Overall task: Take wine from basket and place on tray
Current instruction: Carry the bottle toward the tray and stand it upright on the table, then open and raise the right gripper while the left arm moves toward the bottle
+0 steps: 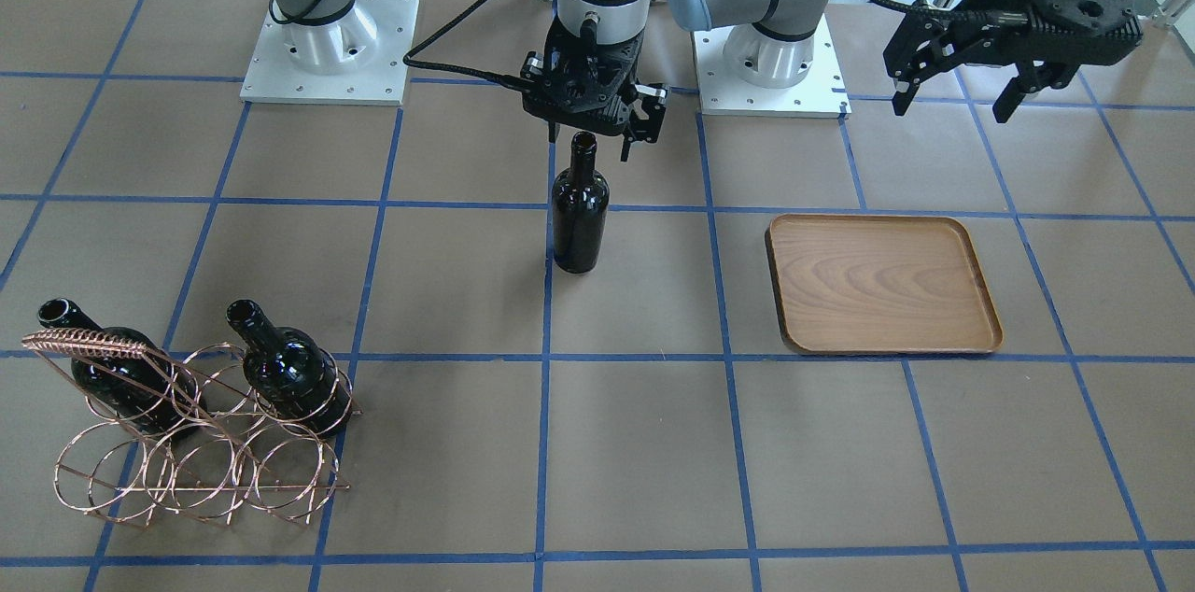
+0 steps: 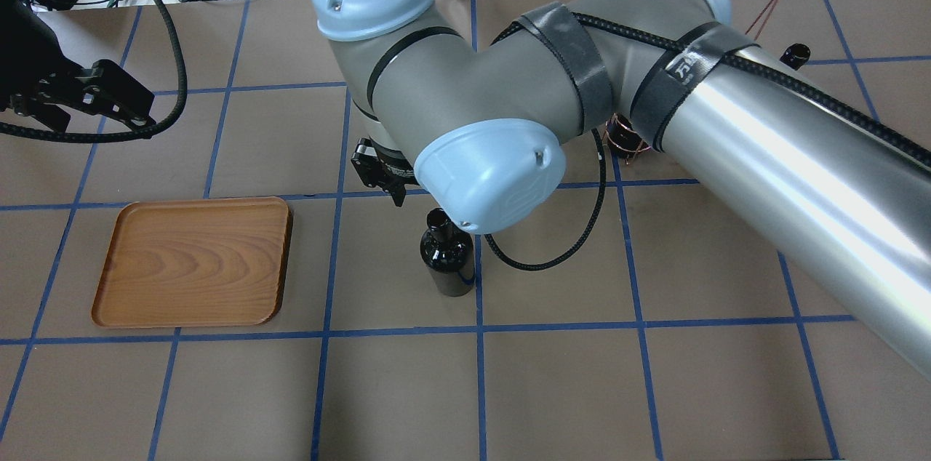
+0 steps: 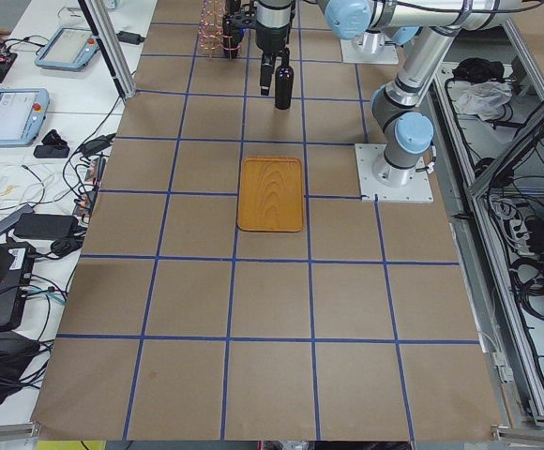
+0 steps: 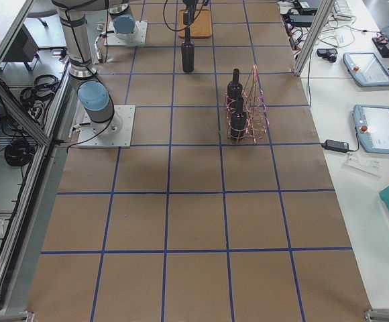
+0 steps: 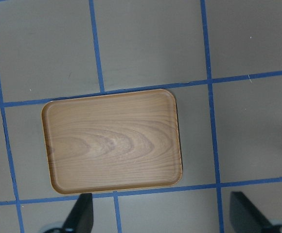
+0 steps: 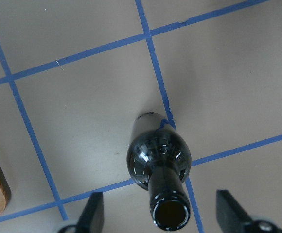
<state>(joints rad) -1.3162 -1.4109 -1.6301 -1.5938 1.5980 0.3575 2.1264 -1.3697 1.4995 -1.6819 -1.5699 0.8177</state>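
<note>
A dark wine bottle [image 1: 580, 218] stands upright on the brown worktop [image 1: 653, 452], out of the copper wire basket [image 1: 187, 457] and well apart from the wooden tray [image 1: 878, 284], roughly between the two. The right gripper [image 1: 597, 133] hangs just above its mouth, fingers spread and grasping nothing. The left gripper [image 1: 954, 105] hovers near the tray, released. Two other bottles [image 1: 289, 373] lie in the basket. The task looks about half done: the bottle has not yet been placed on the tray.

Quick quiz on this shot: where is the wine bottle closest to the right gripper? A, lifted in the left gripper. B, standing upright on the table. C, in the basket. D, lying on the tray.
B: the wine stands upright on the table, between the basket and the tray, under the open right gripper.
</note>
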